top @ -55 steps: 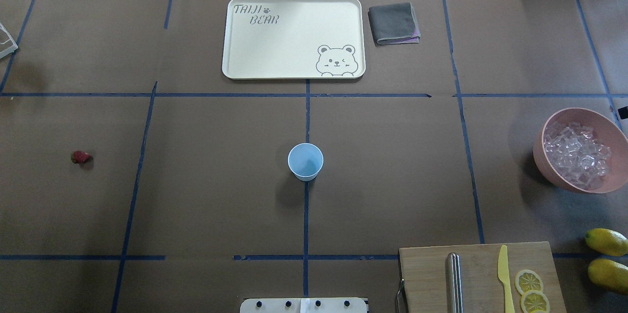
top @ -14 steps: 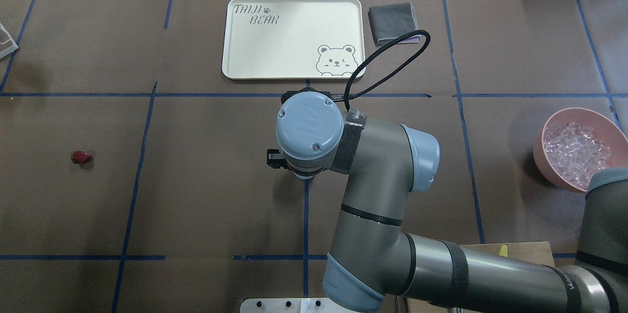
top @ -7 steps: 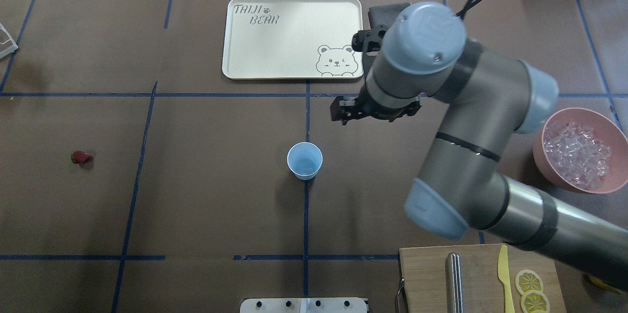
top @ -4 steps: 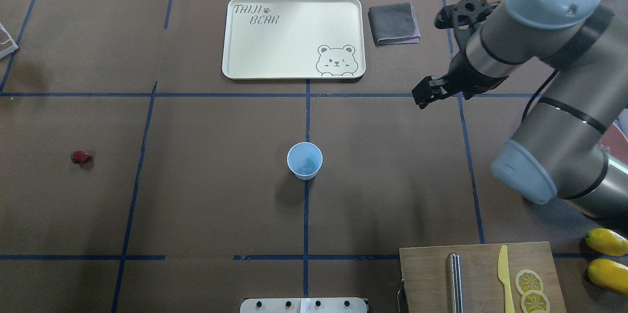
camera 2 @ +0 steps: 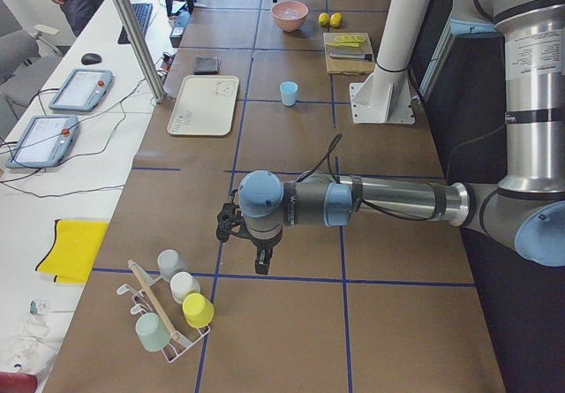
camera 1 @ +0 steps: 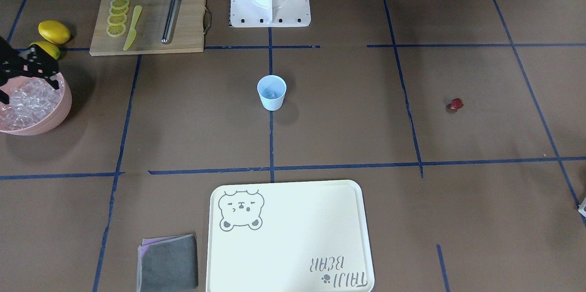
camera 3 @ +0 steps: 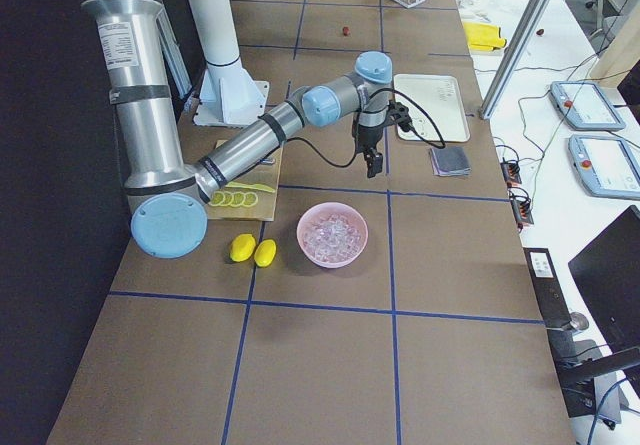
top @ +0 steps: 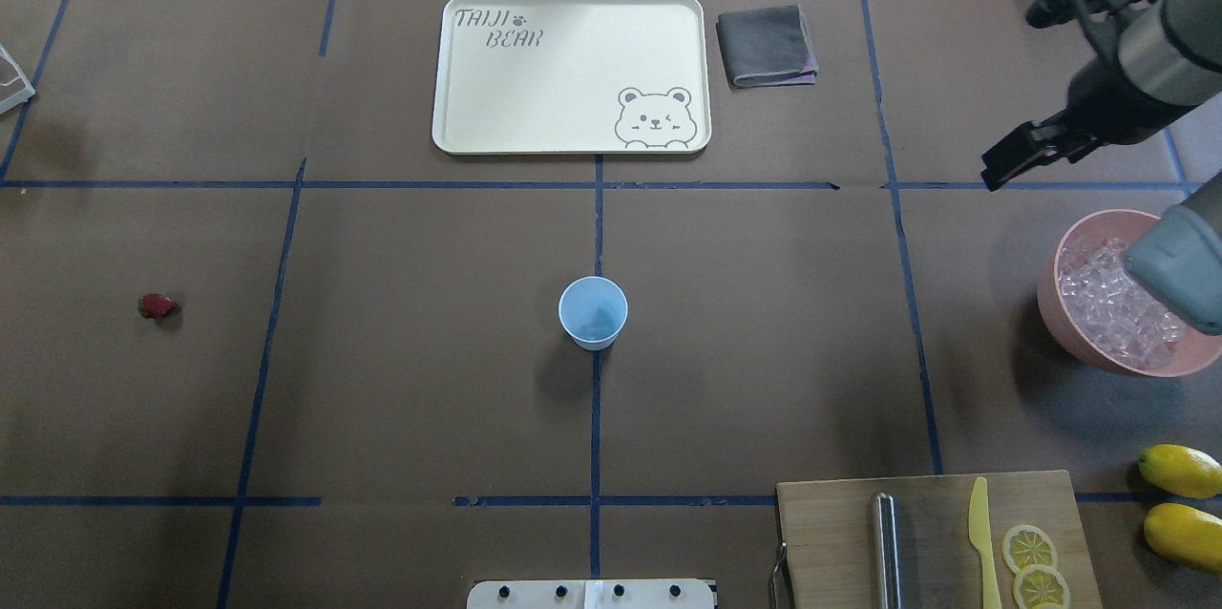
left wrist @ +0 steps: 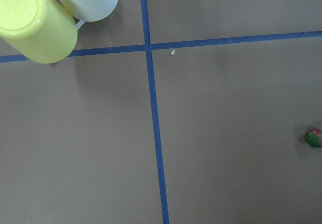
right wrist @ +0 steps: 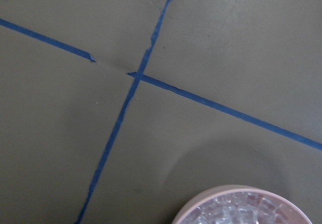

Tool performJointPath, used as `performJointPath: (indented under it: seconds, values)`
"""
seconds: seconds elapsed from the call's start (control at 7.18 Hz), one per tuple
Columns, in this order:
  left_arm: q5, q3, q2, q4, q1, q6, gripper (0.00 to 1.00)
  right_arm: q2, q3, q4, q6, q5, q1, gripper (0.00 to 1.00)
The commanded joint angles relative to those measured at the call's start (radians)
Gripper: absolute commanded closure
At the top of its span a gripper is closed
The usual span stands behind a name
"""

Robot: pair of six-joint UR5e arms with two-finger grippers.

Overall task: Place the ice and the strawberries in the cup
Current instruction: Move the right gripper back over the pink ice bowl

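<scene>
The pale-blue cup stands upright at the table's middle, and a small clear cube seems to lie inside it. The strawberry lies alone far to the left and also shows at the right edge of the left wrist view. The ice fills the pink bowl at the right. My right gripper hangs open and empty above the table just beyond the bowl. My left gripper points down beyond the strawberry. I cannot tell whether it is open or shut.
A cream tray and a grey cloth lie at the far side. A cutting board with knife, steel rod and lemon slices sits at the near right, with two lemons beside it. A rack of cups stands near my left gripper.
My right arm was over the cup, then swung away to the right, towards the pink bowl. The cup, empty at first, now shows something small inside.
</scene>
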Motion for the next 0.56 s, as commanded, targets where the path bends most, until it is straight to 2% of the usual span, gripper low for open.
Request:
performJointPath:
  seconds: [0.0, 0.14, 0.42]
  values:
    - [0.000, -0.002, 0.001, 0.000, 0.000, 0.000, 0.00, -0.103, -0.003, 0.059, -0.095, 0.012, 0.045, 0.01]
    - [0.000, -0.002, 0.003, 0.000, 0.000, 0.000, 0.00, -0.174, -0.012, 0.174, -0.076, 0.014, 0.044, 0.01]
    - [0.000, -0.002, 0.003, 0.000, 0.000, 0.000, 0.00, -0.198, -0.029, 0.236, 0.117, 0.008, 0.042, 0.03]
